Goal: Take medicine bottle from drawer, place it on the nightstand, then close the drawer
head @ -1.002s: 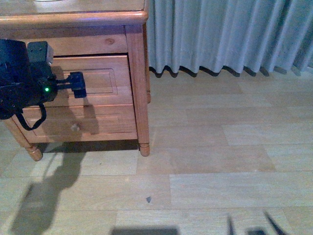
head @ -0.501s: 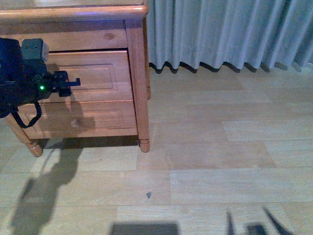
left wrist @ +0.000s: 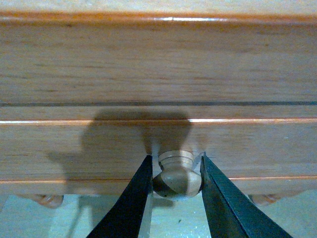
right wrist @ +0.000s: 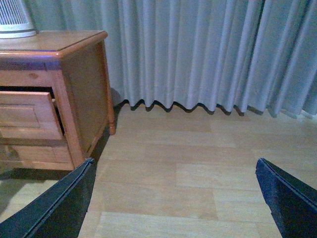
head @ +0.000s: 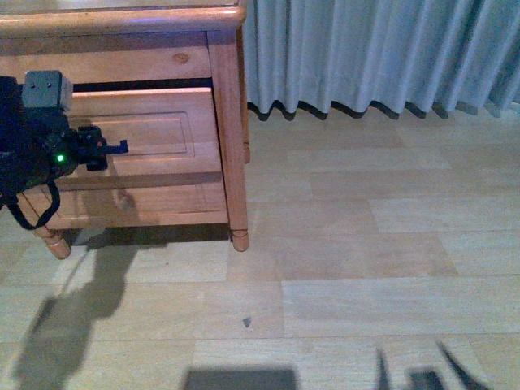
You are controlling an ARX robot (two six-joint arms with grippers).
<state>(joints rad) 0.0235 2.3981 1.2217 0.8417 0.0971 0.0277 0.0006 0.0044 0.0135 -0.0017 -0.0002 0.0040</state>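
One nightstand [head: 229,122] beside grey curtain [head: 374,49]. Upper drawer [head: 162,134] standing slightly out, dark gap above front, inside hidden. Above wooden floor [head: 366,244], right gripper [right wrist: 175,161] spread wide, holding nothing. Both fingers of left gripper [left wrist: 176,161] pinching drawer's round knob [left wrist: 177,181].

My left end effector [left wrist: 176,159] presses its two dark fingers [left wrist: 132,198] against either side of the round wooden knob [left wrist: 177,178] on the orange-brown wooden drawer [left wrist: 89,148], with a thin dark gap beneath the nightstand [left wrist: 148,59] rail.
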